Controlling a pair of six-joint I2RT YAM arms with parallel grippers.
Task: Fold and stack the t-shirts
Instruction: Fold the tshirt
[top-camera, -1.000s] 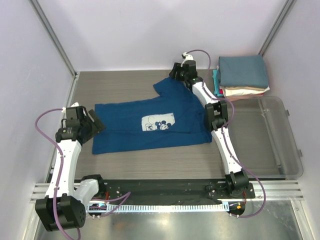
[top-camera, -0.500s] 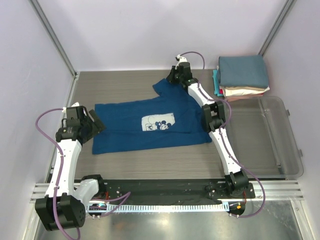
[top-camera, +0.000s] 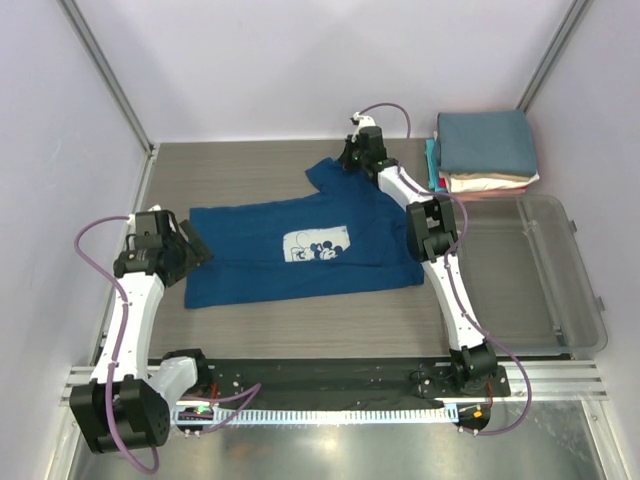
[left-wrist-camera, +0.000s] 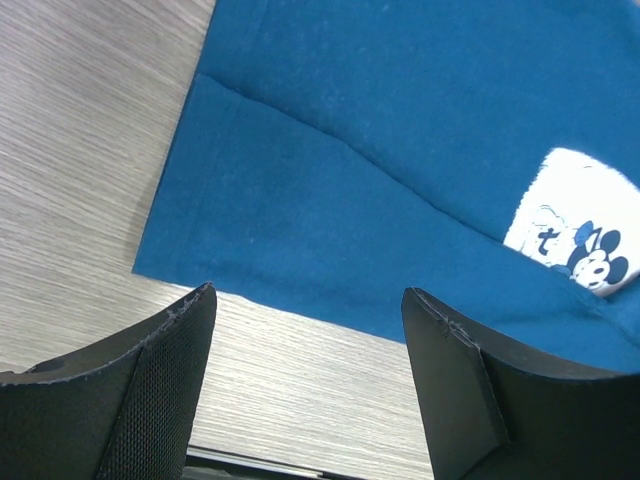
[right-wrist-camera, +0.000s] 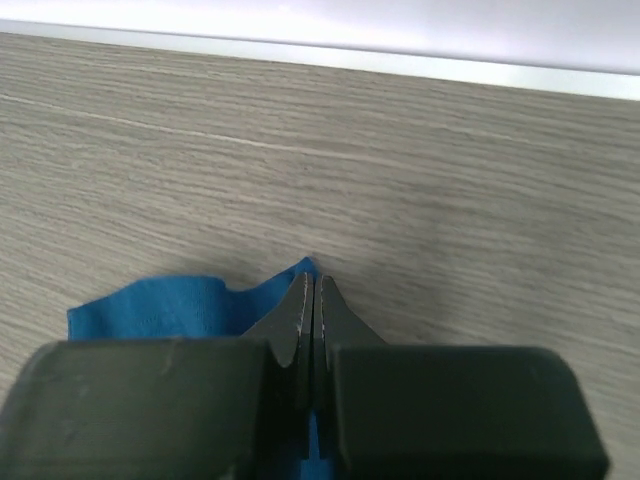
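- My right pincer (right-wrist-camera: 312, 288) is pressed together, pinching the blue tee (top-camera: 250, 270) at its far edge.
- My left pincer (left-wrist-camera: 308, 297) is spread wide over the tee's left end.

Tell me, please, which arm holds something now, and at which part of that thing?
The right arm's fingers are shut on the blue t-shirt, pinching the edge of its far sleeve. The left arm's fingers are open and hold nothing.
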